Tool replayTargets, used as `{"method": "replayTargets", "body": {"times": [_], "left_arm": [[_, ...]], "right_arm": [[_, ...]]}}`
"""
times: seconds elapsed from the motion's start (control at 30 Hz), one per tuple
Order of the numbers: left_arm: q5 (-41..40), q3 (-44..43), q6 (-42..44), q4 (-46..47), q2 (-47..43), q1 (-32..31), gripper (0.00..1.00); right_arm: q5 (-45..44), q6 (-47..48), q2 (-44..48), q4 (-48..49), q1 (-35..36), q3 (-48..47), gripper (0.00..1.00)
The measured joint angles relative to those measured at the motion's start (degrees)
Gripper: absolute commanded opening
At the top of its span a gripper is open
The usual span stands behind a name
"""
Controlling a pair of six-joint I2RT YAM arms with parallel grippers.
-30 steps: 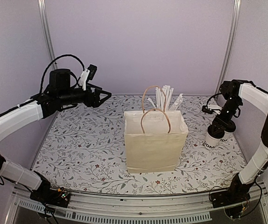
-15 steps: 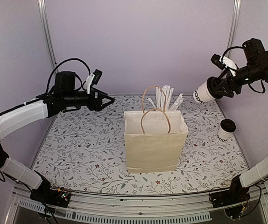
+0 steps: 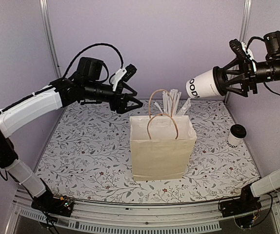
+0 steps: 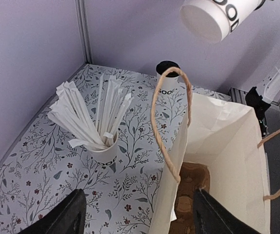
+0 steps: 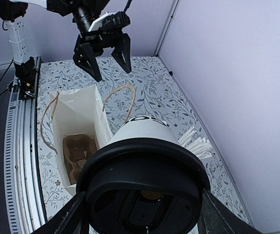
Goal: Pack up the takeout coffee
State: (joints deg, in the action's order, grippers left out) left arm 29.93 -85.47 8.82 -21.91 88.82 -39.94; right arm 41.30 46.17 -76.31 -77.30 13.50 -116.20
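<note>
The takeout coffee (image 3: 204, 84), a white paper cup with dark lettering and a black lid, is held sideways in the air above and right of the paper bag (image 3: 162, 148). My right gripper (image 3: 226, 81) is shut on it at the lid end. In the right wrist view the lid (image 5: 142, 192) fills the space between my fingers (image 5: 71, 217). My left gripper (image 3: 133, 101) is open and empty beside the bag's upper left edge. In the left wrist view its fingers (image 4: 64, 217) straddle the bag's side wall (image 4: 179, 161), and the cup's base (image 4: 209, 18) shows overhead.
A brown cup carrier (image 5: 79, 151) lies in the bag's bottom. A white cup of straws (image 4: 98, 146) stands behind the bag. A smaller lidded cup (image 3: 236, 135) stands at the right. The bag's looped handles (image 3: 162, 114) stick up.
My right gripper lifted the coffee off the table at the right, tipped it sideways and carried it up and left. My left arm swung right, up to the bag.
</note>
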Motion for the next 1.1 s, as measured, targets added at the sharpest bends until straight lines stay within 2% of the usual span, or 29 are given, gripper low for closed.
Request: {"method": "replayTargets", "body": {"times": [0.13,0.3,0.37,0.43,0.5,0.57,0.73,0.93,1.1], "left_arm": [[-0.66,-6.25,2.36,-4.9,4.52,-2.51,0.73],[-1.99,-14.05,3.45,-9.79,11.13,-4.37,0.58],[-1.99,-15.76,3.26,-10.6,12.76,-4.44,0.43],[-1.57,-17.33,3.02,-11.02,14.01,-4.42,0.19],[-0.66,-18.71,2.1,-11.1,14.67,-4.42,0.07],[0.35,-19.93,1.38,-10.91,14.99,-4.44,0.03],[2.54,-19.74,-1.53,-9.53,14.93,-4.44,0.01],[2.12,-9.79,-7.06,-4.02,9.92,-5.31,0.0],[-1.31,-6.21,-12.04,-1.77,5.62,-7.89,0.0]], "right_arm": [[2.56,0.52,0.26,-0.31,2.19,0.04,0.51],[5.2,1.18,1.6,-0.28,4.74,0.37,0.51],[5.73,1.33,2.1,-0.28,6.25,1.2,0.51],[5.75,1.57,2.19,-0.31,8.13,2.36,0.51],[4.96,1.86,1.66,-0.31,10.64,3.76,0.51],[3.76,2.08,0.74,-0.28,13.14,4.9,0.51],[-2.34,1.84,-2.97,0.24,18.64,6.45,0.48],[-9.42,1.27,-9.79,0.28,23.21,4.76,0.47],[-15.93,0.81,-15.13,0.2,27.3,1.64,0.47]]}}
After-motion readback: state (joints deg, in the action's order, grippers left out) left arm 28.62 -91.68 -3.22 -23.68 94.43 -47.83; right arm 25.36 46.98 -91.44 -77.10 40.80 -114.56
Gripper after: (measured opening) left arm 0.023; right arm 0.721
